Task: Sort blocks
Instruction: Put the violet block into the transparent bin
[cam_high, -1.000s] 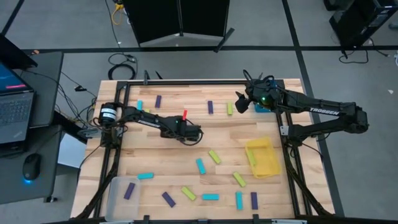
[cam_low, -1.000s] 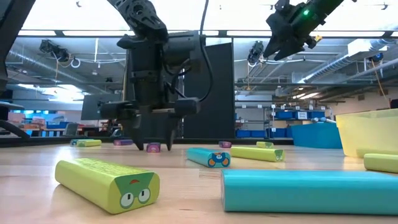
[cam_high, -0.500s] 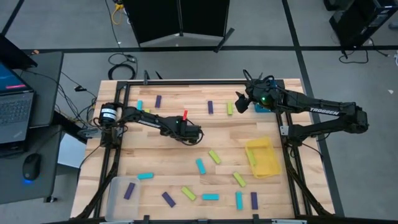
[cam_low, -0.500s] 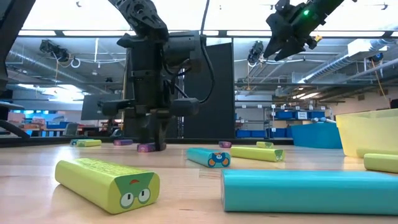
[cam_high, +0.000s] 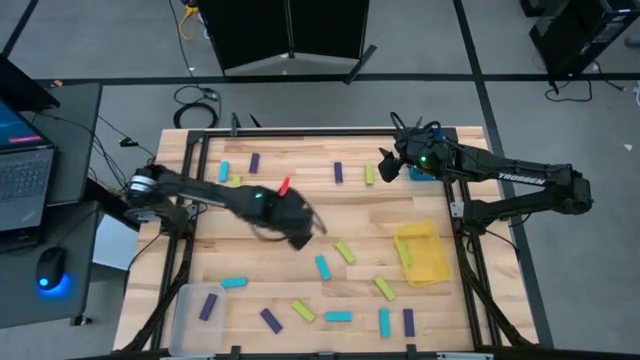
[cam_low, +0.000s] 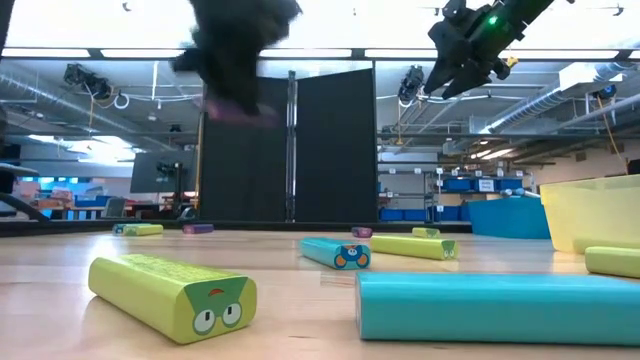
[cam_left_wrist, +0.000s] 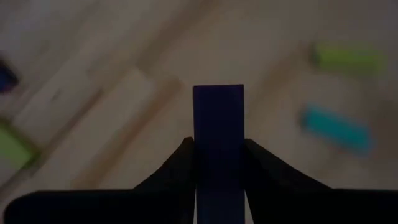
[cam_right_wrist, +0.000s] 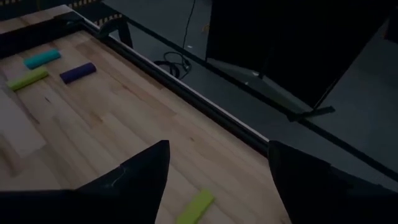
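Observation:
Purple, cyan and yellow-green blocks lie flat and scattered on the wooden table, among them a cyan one (cam_high: 322, 266) and a green one (cam_high: 344, 251) near the middle. My left gripper (cam_high: 300, 232) is raised above the table's middle, blurred, and shut on a purple block (cam_left_wrist: 217, 124). In the low view that block shows as a purple smear (cam_low: 240, 108) high above the table. My right gripper (cam_high: 386, 166) hovers open over the far right part of the table with nothing between its fingers (cam_right_wrist: 152, 177). My left gripper pinches the purple block by its two long sides (cam_left_wrist: 217, 165) between its two fingers (cam_left_wrist: 177, 168). The fingers come from above and lie across the block, which reaches out past them. The block is lifted clear of the table.
A clear tray (cam_high: 185, 325) at the near left corner holds a purple block (cam_high: 208, 306). A yellow tray (cam_high: 422, 252) stands at the right. A blue tray (cam_high: 420, 172) sits at the far right, partly under my right arm. Loose blocks crowd the near half.
My left gripper has shut on the purple block where it lay on the table. It has then risen fast with it and shifted a little toward the near edge. The block is now lifted clear of the table.

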